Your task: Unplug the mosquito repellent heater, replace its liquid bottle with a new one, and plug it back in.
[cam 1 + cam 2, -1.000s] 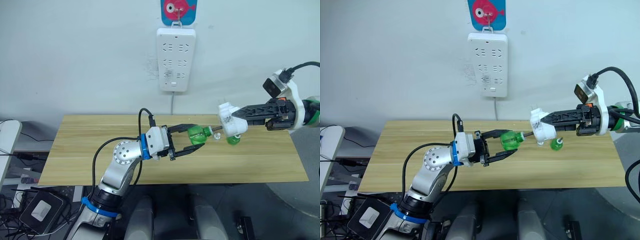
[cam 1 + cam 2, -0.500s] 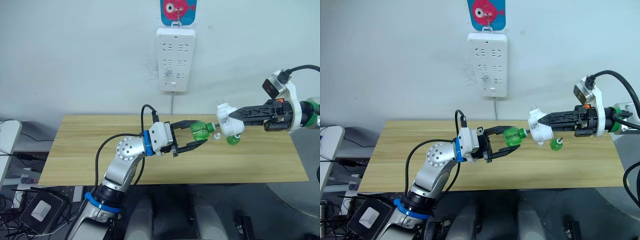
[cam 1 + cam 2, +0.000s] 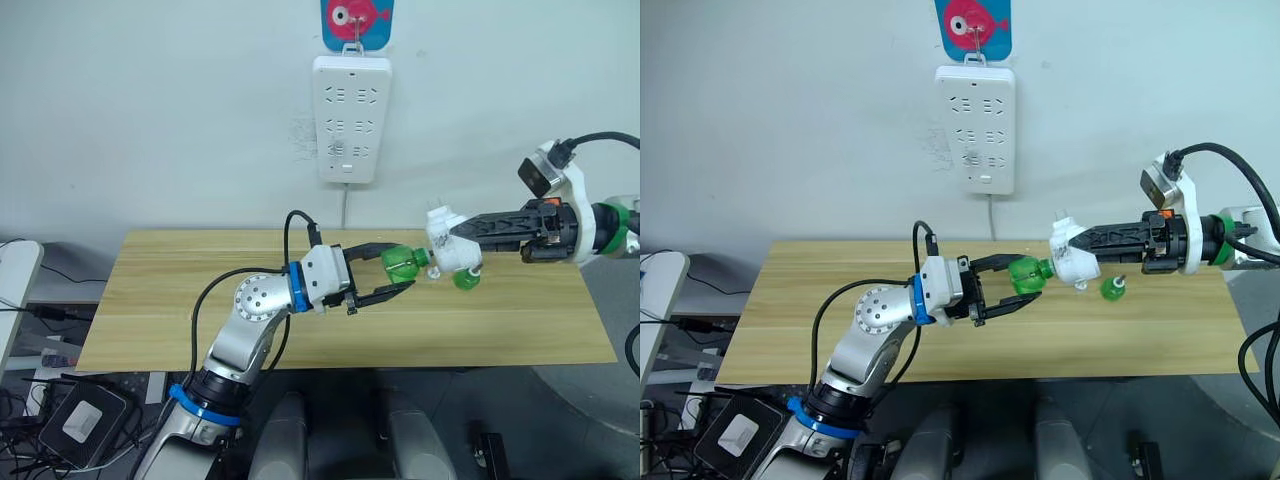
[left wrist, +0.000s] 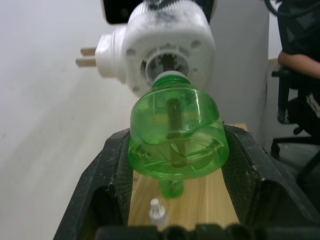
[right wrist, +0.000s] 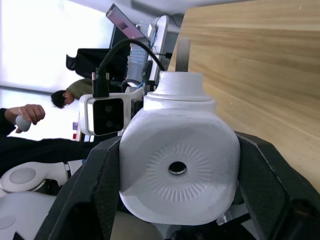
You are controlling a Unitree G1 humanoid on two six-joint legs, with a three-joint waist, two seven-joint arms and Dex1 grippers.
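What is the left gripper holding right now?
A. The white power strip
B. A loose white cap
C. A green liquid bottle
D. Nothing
C: the left gripper has its jaws clamped on the green liquid bottle, whose neck meets the mosquito repellent heater held by the right gripper.

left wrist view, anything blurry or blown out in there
In the left wrist view the green bottle and white heater are sharp and evenly lit, with soft glints on the plastic; the left gripper's fingers at the frame edges look soft. The wall behind is bright but not blown out. The right wrist view has a washed-out window behind the heater.
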